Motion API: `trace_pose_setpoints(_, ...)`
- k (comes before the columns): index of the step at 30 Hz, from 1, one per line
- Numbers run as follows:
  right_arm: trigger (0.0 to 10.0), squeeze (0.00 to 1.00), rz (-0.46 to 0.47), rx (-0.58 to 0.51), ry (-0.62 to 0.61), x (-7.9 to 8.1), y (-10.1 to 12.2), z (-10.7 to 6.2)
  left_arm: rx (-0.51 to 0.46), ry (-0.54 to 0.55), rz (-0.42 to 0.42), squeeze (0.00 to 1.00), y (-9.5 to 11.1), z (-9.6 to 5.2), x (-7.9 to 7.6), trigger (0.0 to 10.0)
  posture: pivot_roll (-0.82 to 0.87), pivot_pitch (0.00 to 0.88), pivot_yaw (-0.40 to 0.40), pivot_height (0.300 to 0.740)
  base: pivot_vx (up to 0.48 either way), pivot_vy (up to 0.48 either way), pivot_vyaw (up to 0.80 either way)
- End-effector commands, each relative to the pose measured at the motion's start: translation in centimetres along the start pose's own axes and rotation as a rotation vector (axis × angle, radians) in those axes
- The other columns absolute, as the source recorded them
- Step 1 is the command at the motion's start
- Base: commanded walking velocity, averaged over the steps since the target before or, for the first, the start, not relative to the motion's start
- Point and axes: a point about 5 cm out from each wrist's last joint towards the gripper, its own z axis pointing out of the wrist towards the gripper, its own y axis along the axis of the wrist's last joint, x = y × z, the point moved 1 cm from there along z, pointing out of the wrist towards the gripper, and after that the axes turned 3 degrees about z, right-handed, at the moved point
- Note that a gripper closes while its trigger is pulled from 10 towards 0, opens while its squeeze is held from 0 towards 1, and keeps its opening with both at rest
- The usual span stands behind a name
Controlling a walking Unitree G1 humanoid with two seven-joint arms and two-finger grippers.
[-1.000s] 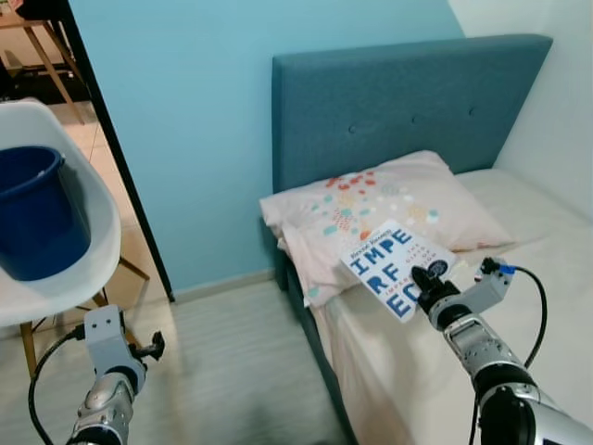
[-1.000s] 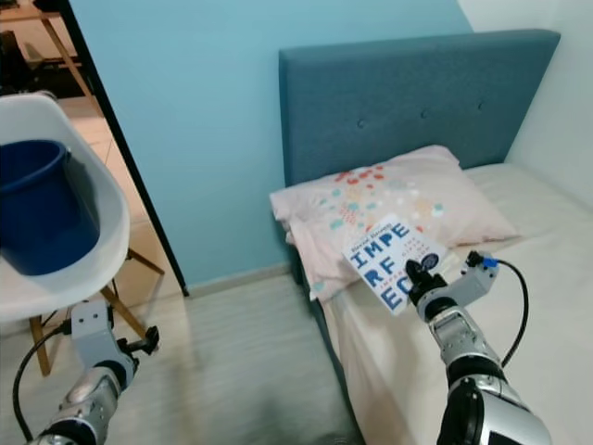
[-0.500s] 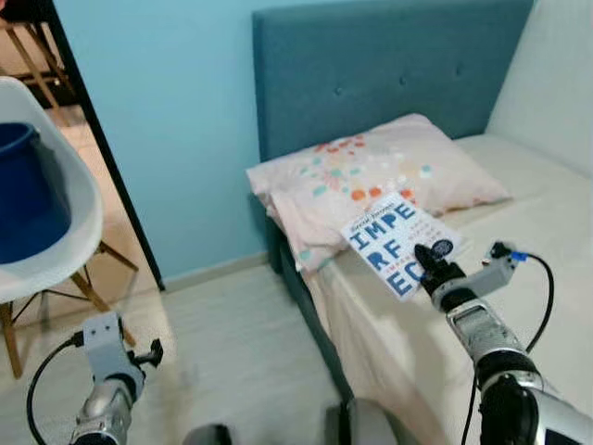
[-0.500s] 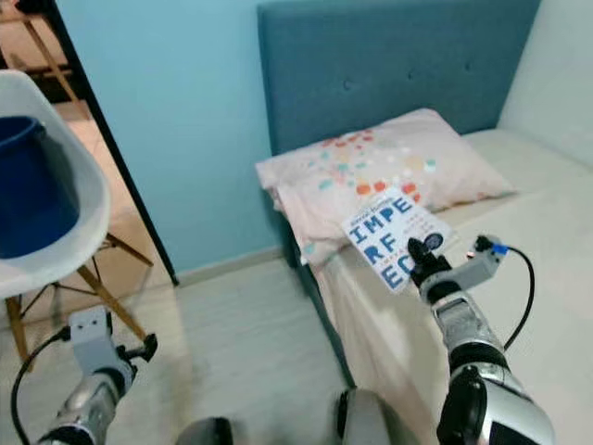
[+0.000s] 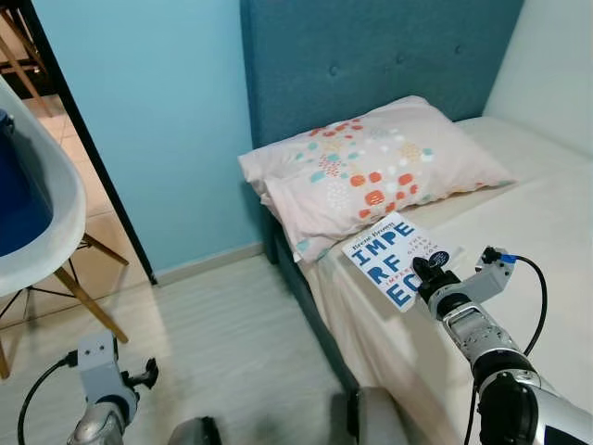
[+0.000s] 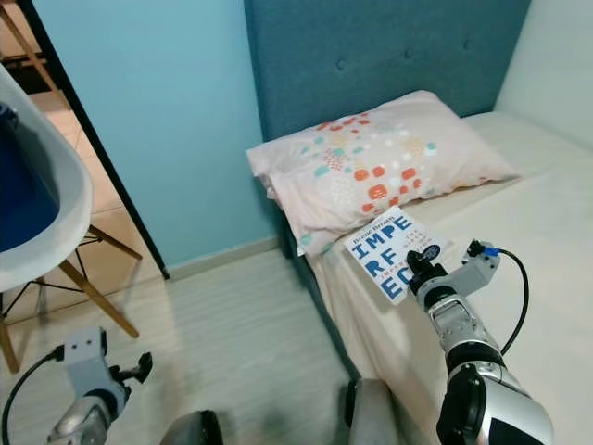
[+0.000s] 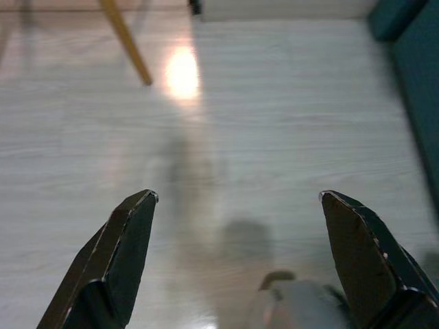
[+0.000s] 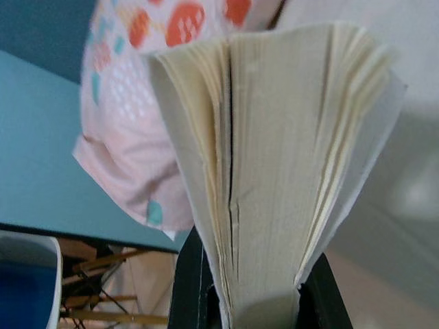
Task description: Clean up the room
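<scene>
Right gripper clamps book above bed, pillow at 11 o'clock; keep grip firm. Left gripper spread, idle.

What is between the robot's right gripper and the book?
Nothing. The right gripper is already shut on the book, holding it above the bed near the pillow; its pages sit between the black fingers.
</scene>
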Motion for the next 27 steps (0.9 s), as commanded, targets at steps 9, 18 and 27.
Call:
trace_pose_setpoints(9,10.0,0.00,-0.039,-0.070,0.043,1.6,2.5,0.6,-0.072,-0.002,0.070,0.00,0.6,-1.2,3.0,10.0,-0.02,0.206,0.043,0.555,0.000,0.000,0.00)
trace_pose_setpoints(18,10.0,0.00,-0.017,-0.166,0.040,2.4,4.9,0.8,-0.113,-0.038,0.097,0.00,1.1,-1.6,3.2,10.0,-0.01,0.246,0.039,0.555,0.000,0.000,0.00)
trace_pose_setpoints(27,10.0,0.44,0.021,-0.120,-0.005,2.0,2.2,1.0,-0.099,-0.082,0.096,0.00,0.6,-1.5,1.6,10.0,-0.01,0.235,0.039,0.555,0.000,0.000,0.00)
